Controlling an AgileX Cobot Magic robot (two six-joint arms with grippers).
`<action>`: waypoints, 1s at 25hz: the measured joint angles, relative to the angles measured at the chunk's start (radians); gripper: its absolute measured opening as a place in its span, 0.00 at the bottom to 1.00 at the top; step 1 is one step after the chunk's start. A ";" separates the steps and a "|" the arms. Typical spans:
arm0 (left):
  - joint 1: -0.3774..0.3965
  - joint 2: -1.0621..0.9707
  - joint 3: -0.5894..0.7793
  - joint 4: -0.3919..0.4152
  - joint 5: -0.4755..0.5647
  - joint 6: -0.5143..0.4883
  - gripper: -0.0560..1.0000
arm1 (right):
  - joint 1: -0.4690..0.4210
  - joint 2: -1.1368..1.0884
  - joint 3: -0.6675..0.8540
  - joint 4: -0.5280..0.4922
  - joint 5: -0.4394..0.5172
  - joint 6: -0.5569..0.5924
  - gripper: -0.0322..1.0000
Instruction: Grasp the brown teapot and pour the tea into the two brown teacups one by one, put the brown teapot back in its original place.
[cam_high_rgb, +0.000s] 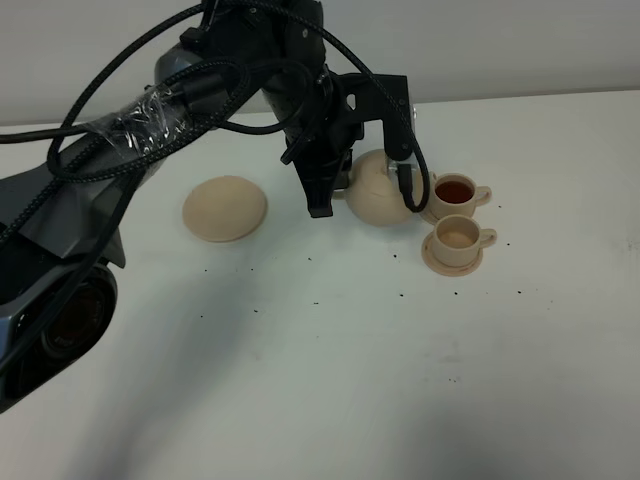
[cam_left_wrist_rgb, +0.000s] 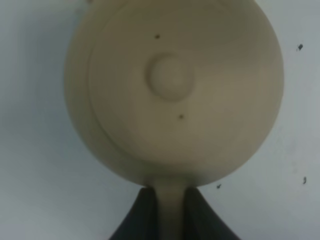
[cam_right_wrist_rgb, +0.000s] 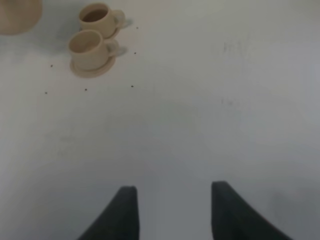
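Tan-beige squat ceramic teapot (cam_high_rgb: 378, 190) toward far edge of white desk (cam_high_rgb: 320, 380), just beside two small tan ceramic cups (cam_high_rgb: 457, 237) on saucers (cam_high_rgb: 452, 270); left fingers (cam_left_wrist_rgb: 143, 217) clamped on loop handle (cam_left_wrist_rgb: 171, 210) for tilting. Far cup (cam_high_rgb: 455, 192) holds dark tea; near cup (cam_right_wrist_rgb: 87, 47) likely next. Right fingers (cam_right_wrist_rgb: 125, 210) apart, empty

White table (cam_high_rgb: 320, 400), matte, carries small dark specks (cam_high_rgb: 316, 303) scattered across it. Round tan saucer (cam_high_rgb: 224, 208) lies alone left of centre, top looking flat. Pale wall (cam_high_rgb: 520, 40) behind.
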 joint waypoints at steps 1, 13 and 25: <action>-0.014 0.000 0.000 0.037 -0.003 0.016 0.17 | 0.000 0.000 0.000 0.000 0.000 0.000 0.37; -0.068 0.000 0.000 0.134 -0.021 0.225 0.17 | 0.000 0.000 0.000 0.000 0.000 0.000 0.37; -0.071 0.017 0.000 0.166 -0.004 0.238 0.17 | 0.000 0.000 0.000 0.000 0.000 0.000 0.37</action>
